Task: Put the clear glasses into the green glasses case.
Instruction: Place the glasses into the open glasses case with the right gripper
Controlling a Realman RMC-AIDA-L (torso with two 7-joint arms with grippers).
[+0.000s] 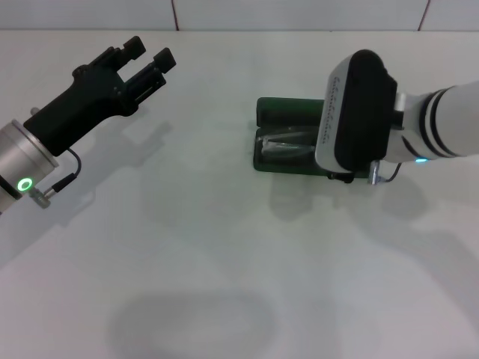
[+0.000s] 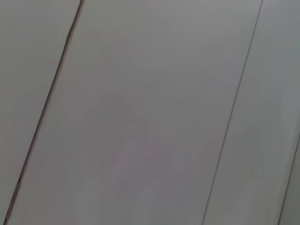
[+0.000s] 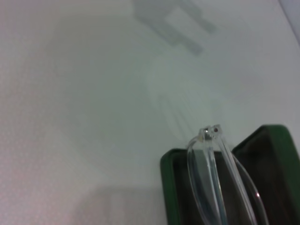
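**Clear glasses at the open green case, under the right hand**

The clear glasses (image 3: 213,173) are fully transparent, with a curved one-piece lens and thin clear arms; a small hinge with metal dots shows at the corner where one arm meets the lens. In the right wrist view this end of the glasses stands over the rim of the green glasses case (image 3: 169,187), and the rest goes down into its dark interior. If the glasses already lie flat in the case, I cannot tell.

The case is dark green with rounded corners, and it is open: the lid stands behind the tray. In the head view the case (image 1: 288,112) is directly under the right hand (image 1: 352,120), and the glasses (image 1: 288,148) show as a pale shape in the tray just beside the hand. The wrist body hides the fingers of this hand, so I cannot tell how they stand.

The left hand (image 1: 150,63) hangs over the white surface (image 1: 194,262), well apart from the case, with its fingers held apart and nothing between them.

There is one pair of glasses, one case and two hands
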